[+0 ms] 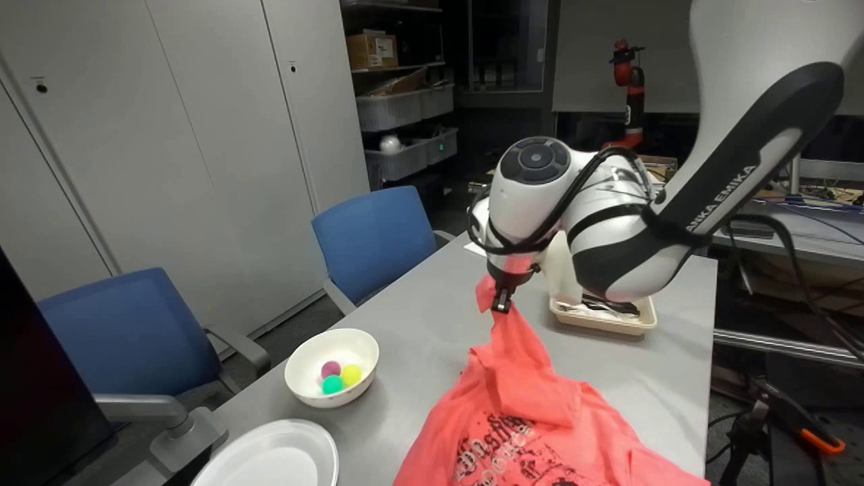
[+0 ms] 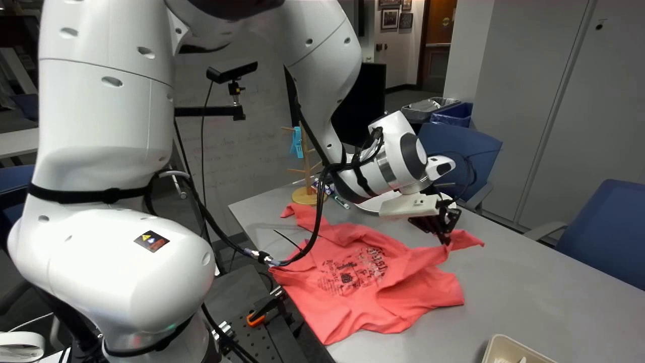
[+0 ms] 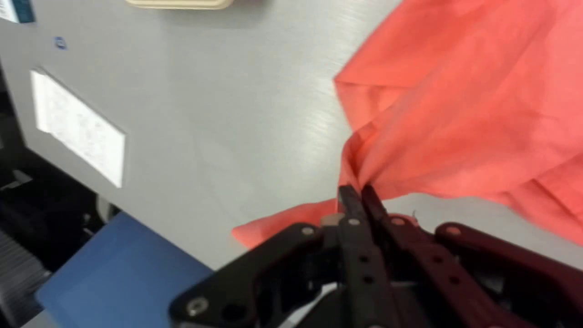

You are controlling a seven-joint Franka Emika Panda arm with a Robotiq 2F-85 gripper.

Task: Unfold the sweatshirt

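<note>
End effector [image 3: 359,188] pinches sweatshirt [image 3: 460,132]; both exterior views add its apparent lettering [image 1: 503,433].

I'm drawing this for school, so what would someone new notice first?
Probably the big coral sweatshirt, lying mostly on the gray table, with dark print on its front. Then the white robot arm reaching over the table, its gripper pinching a bit of the sweatshirt. In an exterior view, a white bowl on the table holds a purple ball, a yellow ball and a green ball.

Gray table [image 1: 432,317], blue office chairs [image 1: 374,236], tall gray cabinets [image 1: 223,135], stocked shelves [image 1: 412,67], framed pictures [image 2: 390,18]
</note>
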